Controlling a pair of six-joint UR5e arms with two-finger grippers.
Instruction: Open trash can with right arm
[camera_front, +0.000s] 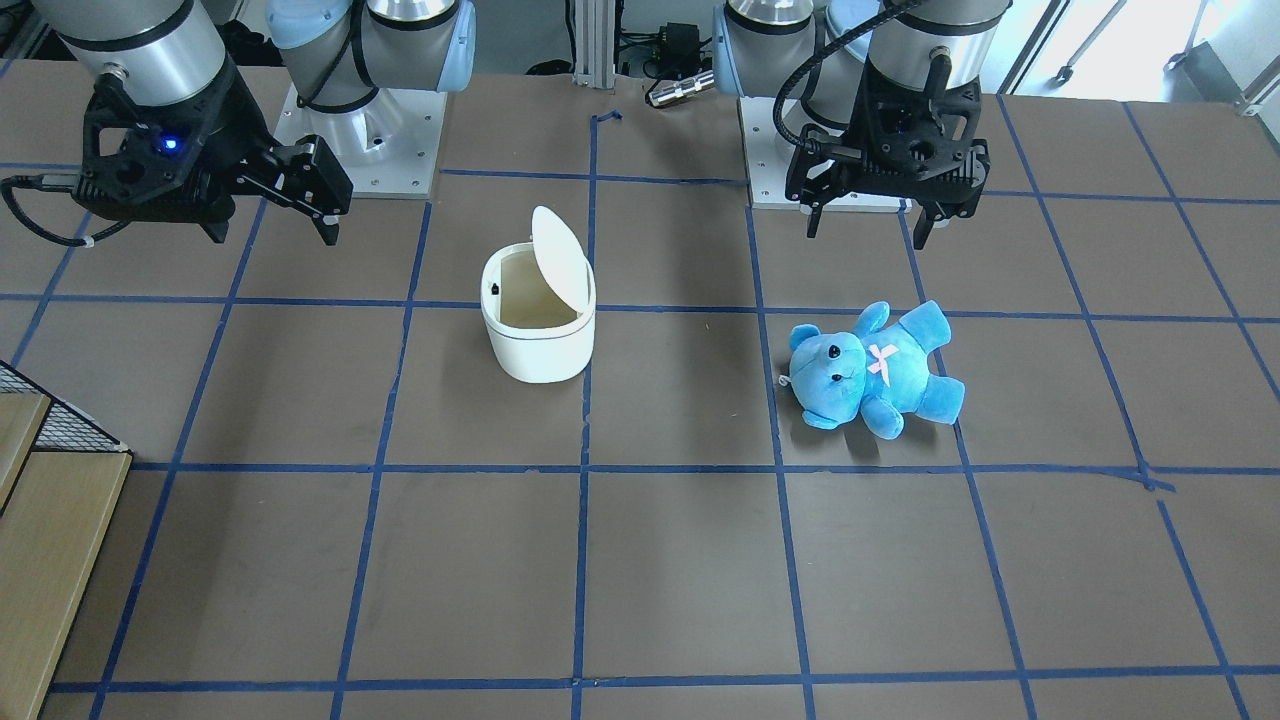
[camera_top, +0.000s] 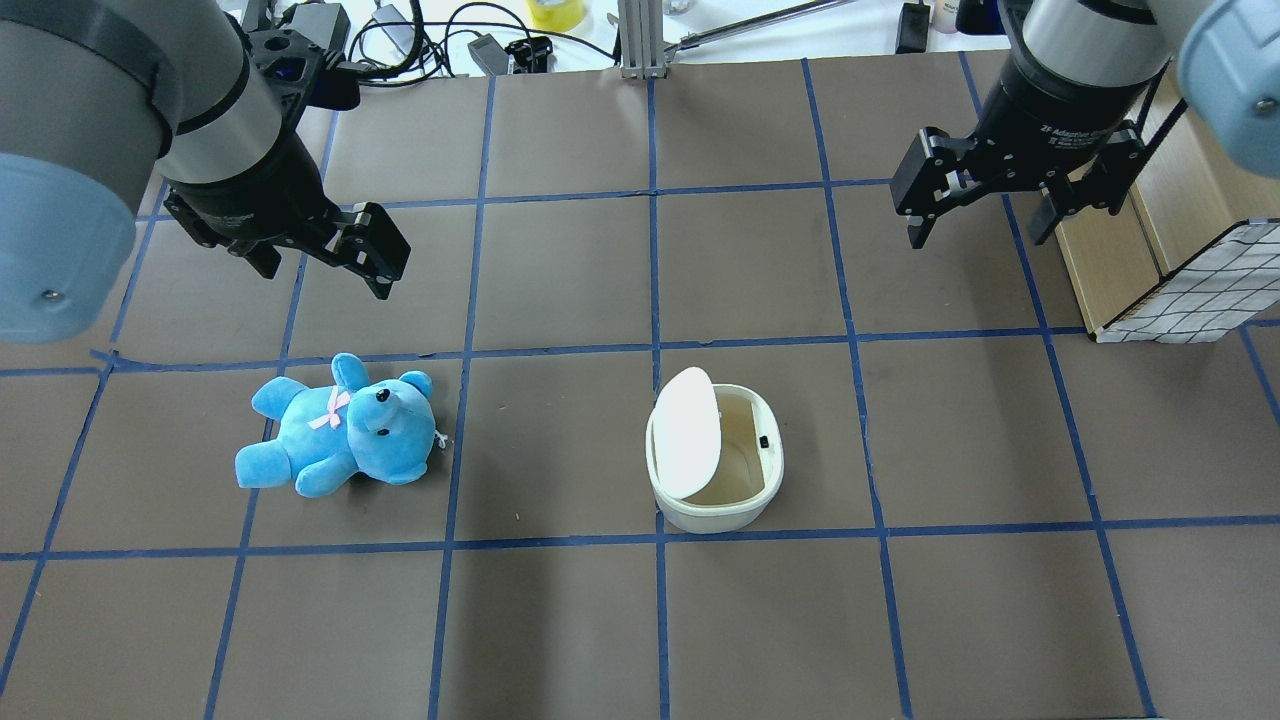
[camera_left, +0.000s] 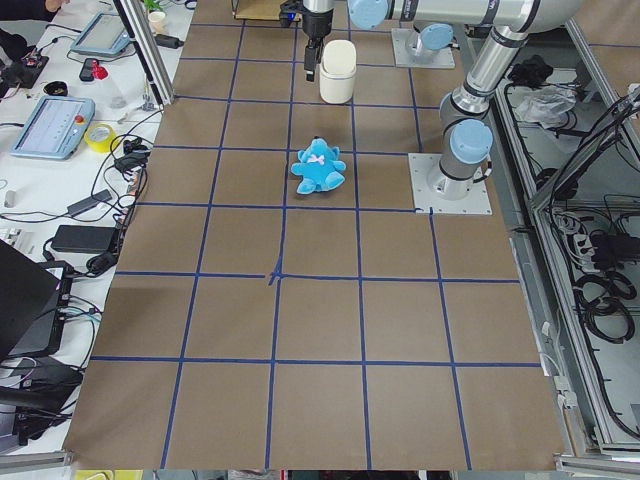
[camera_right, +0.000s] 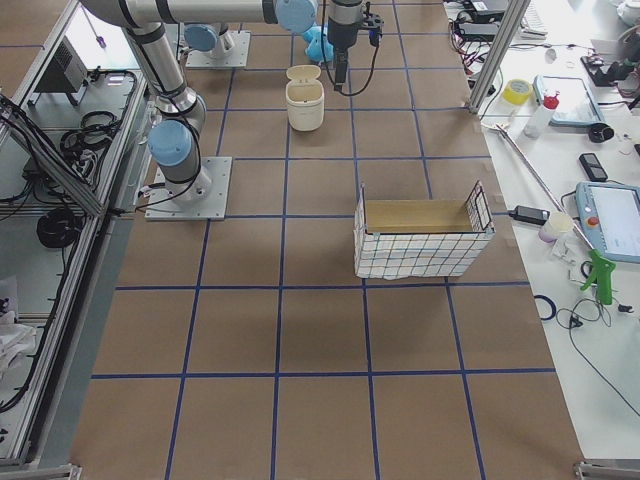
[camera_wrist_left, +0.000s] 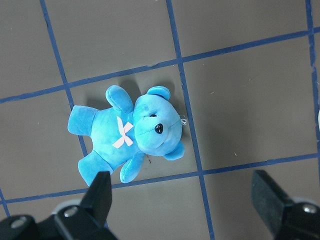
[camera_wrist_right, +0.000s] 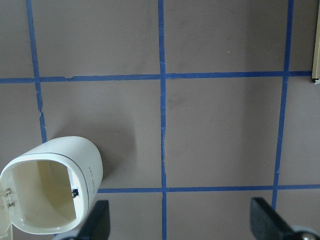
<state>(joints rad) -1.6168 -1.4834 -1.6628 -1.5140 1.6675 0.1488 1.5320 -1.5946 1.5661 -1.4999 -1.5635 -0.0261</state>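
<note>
One step makes up this task, and by the look of things it is already done: the trash can (camera_top: 720, 515) stands upright near the middle of the bench (camera_top: 560, 620) with its lid (camera_top: 686, 432) flipped up steeply on the side nearer the robot's left, baring an empty beige inside. The right gripper (camera_top: 978, 238) hangs in the air well apart from the can, off to the robot's right and farther out over the bench, touching nothing. Its fingers (camera_wrist_right: 97, 220) are spread wide, with only bare bench between them. The next move probably calls for little more than keeping that arm clear of the raised lid, since a brush against it could tip it shut again. The left gripper (camera_top: 322, 272) hovers above a teddy bear (camera_top: 340, 440), its fingers likewise spread and empty. The can is smooth, glossy white plastic, a rounded square in plan with slightly tapering walls, a thin dark seam below the rim and a small black catch (camera_top: 763, 441) on the inner wall opposite the lid. The lid itself is a thin, gently domed oval. The bear is soft blue plush with a pale pink bow, lying on its back. The bench is matte brown, crossed by a grid of blue tape.
</note>
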